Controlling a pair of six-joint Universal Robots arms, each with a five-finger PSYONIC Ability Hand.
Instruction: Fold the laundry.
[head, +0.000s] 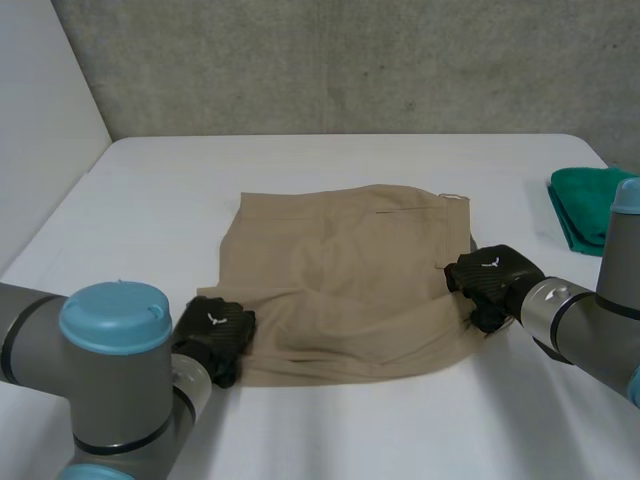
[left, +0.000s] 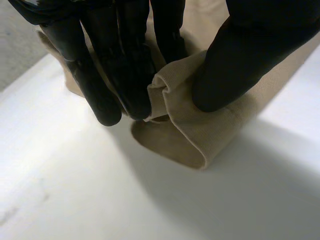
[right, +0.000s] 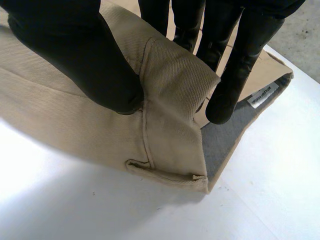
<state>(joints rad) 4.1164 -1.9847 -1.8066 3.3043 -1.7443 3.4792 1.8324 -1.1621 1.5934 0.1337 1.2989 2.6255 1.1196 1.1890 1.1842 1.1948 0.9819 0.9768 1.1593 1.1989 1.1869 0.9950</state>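
A tan garment (head: 350, 290) lies spread flat in the middle of the white counter (head: 330, 160), folded into a rough rectangle, with one robot hand on it at either side. The left hand (head: 212, 335) is at the lower left of the head view, on the cloth's near left corner, at the end of the left arm (head: 110, 370), which fills the bottom left of the frame. Its wrist view shows it pinching: the fingers (left: 102, 95) press together on one side of a raised fold of tan cloth and the thumb (left: 235, 65) presses on the other, with the rounded corner of the fabric hanging just under the fingertips and touching the counter. The right hand (head: 492, 275) is at centre right of the head view, on the garment's right edge. In its wrist view the thumb (right: 85, 60) and fingers (right: 235, 85) clamp the thick seamed band of the cloth between them, lifting that edge off the counter. A belt loop (right: 165, 172) runs along the band below the thumb, and beside the fingertips the grey lining (right: 225, 140) and a small white label (right: 262, 95) show on the inside. A folded green cloth (head: 585, 205) lies at the far right edge of the head view, well apart from the tan garment.
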